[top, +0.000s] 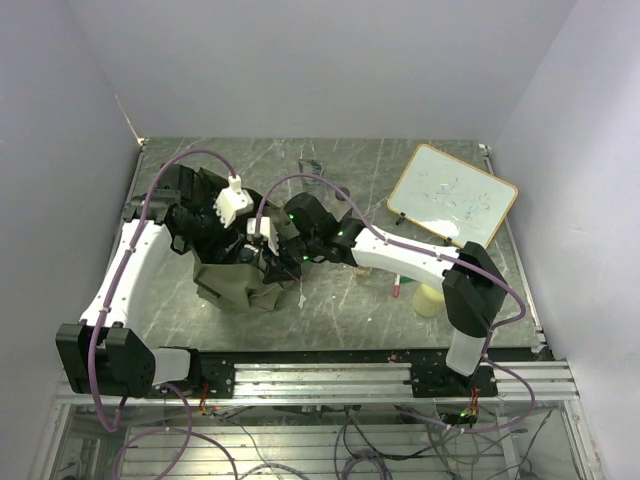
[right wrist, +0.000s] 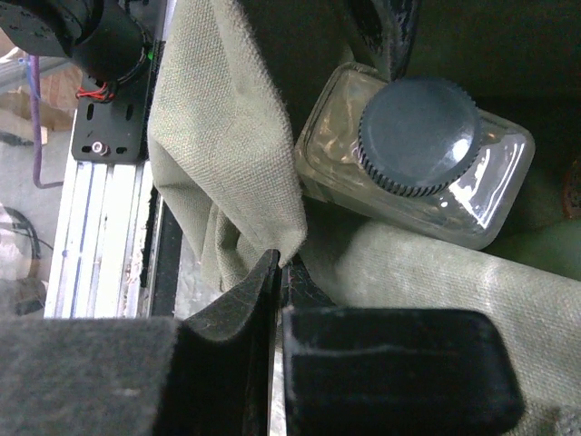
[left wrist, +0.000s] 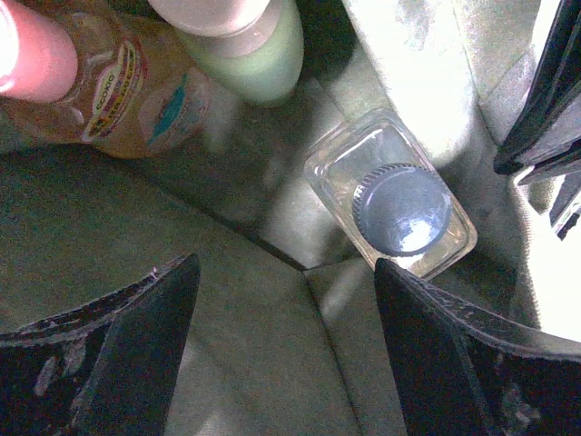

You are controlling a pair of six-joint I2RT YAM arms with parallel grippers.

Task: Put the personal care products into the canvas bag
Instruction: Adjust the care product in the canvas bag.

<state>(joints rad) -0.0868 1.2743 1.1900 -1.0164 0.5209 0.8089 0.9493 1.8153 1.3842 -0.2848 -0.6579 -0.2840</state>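
Observation:
The olive canvas bag (top: 235, 290) stands between the two arms. My left gripper (left wrist: 286, 350) hangs open inside it, with nothing between its fingers (left wrist: 136, 350). Under it, in the bag, stands a clear bottle with a dark cap (left wrist: 404, 207). Further in stand an orange bottle with a pink cap (left wrist: 109, 86) and a pale green bottle (left wrist: 254, 50). My right gripper (right wrist: 281, 265) is shut on the bag's fabric rim (right wrist: 227, 136), right beside the clear bottle (right wrist: 418, 163). A pale yellow bottle (top: 430, 298) stands on the table to the right of the bag.
A white whiteboard (top: 455, 195) lies at the back right of the table. A red marker pen (top: 396, 286) lies near the pale yellow bottle. The aluminium rail (top: 330, 380) with the arm bases runs along the near edge.

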